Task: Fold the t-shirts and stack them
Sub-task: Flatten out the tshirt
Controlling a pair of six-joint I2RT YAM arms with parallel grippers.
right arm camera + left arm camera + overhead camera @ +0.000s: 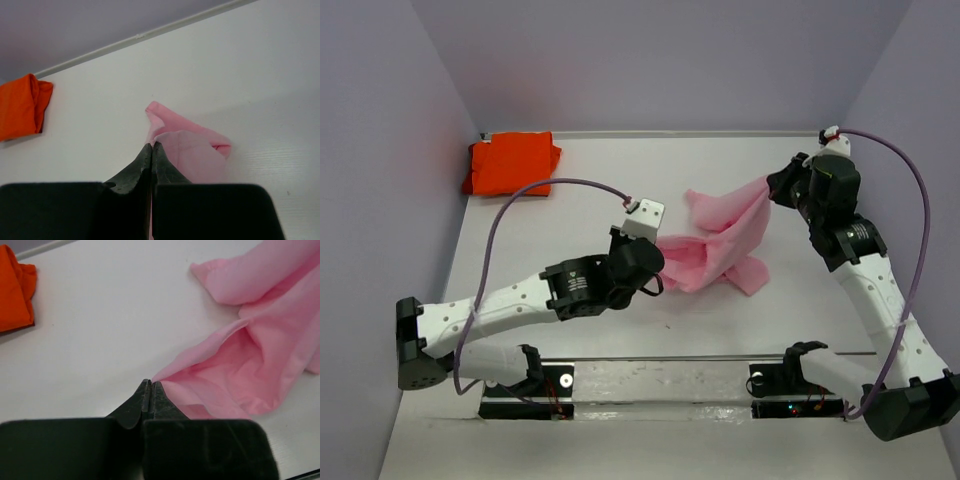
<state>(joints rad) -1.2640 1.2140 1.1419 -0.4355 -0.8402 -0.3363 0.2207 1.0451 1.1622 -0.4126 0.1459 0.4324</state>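
The pink t-shirt [720,245] lies bunched at mid-table, between the two arms, and is gripped at two points. The left gripper [151,386] is pressed shut at the shirt's near left edge, where a thin fold appears to be pinched at the very tips. The right gripper [151,147] is clamped on a far corner, which is lifted off the surface so that the cloth is drawn into a taut band. The orange t-shirt [510,165] is already folded and set in the far left corner.

For the spreading to be done well, the two held points should be drawn apart evenly, so that the twisted middle is opened flat. The shallow left pinch should be spared any jerk, since it could slip.

The table [590,200] is smooth, white and matte, and it is enclosed by plain lilac walls [670,60].
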